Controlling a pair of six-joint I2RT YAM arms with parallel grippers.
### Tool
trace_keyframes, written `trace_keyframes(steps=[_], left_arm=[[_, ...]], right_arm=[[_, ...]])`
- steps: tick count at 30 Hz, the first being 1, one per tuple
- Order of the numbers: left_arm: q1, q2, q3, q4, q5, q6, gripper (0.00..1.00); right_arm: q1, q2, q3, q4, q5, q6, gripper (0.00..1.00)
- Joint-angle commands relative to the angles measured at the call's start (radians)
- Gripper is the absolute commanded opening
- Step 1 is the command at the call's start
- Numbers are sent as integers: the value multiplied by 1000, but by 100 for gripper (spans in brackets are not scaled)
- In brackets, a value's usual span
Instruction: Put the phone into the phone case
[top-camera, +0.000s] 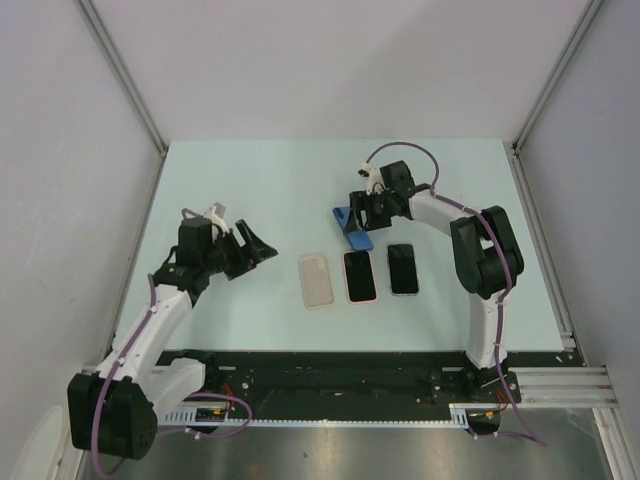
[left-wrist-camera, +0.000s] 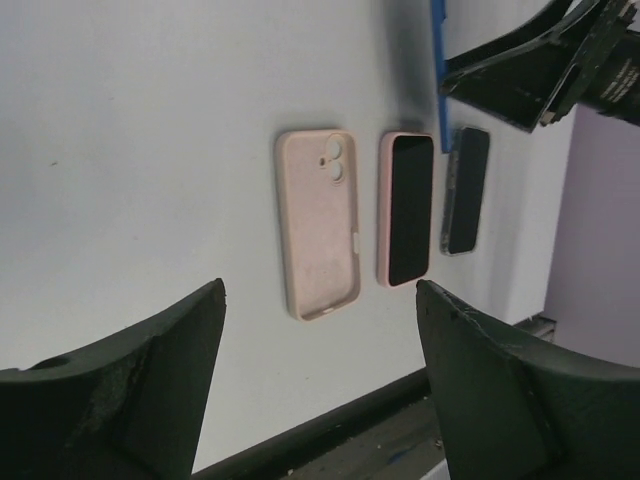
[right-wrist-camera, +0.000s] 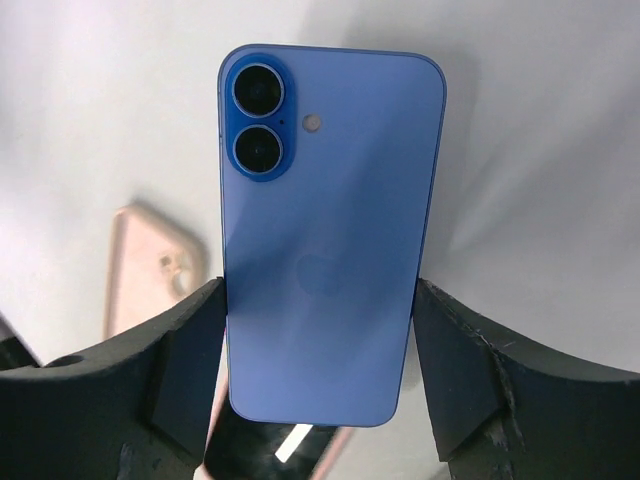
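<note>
Right jaws: clenched on the blue phone (right-wrist-camera: 325, 240), pads on its two long edges near the lower end. The camera end sticks out free. From overhead the phone hangs tilted just behind the row of things on the tabletop (top-camera: 250, 190). Cannot tell whether its low corner touches down.

Left jaws: spread wide, nothing between them, hovering left of the row.

Row, left to right: empty pink case (top-camera: 315, 281) lying flat; black-screened phone in a pink cover (top-camera: 359, 276); dark phone (top-camera: 403, 269). They lie close together but apart.

Handling, my guess:
- The blue phone is a stiff slab with a slick back and some weight. The long edges are the right hold, though a grip this low may let it pivot.
- It is glass, so no dropping and no pressure on the lenses.
- The case looks soft, rubbery and light, and will likely skid or buckle under a push.
- The left jaws could pin one long rim, clear of the camera cutout.
- Seat one end of the phone first, then press the other end down.
</note>
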Motion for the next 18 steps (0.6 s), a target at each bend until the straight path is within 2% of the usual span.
trace_keyframes(steps=[1, 3, 8, 18], left_arm=[[15, 96, 113, 117, 184, -47, 78], [15, 128, 152, 144, 225, -56, 74], [15, 223, 197, 152, 250, -70, 72], [15, 269, 136, 209, 313, -92, 64]], right_arm=[[108, -166, -28, 96, -90, 14, 41], [155, -216, -72, 93, -67, -4, 41], [300, -293, -153, 130, -29, 14, 41], [437, -372, -170, 165, -24, 54, 40]])
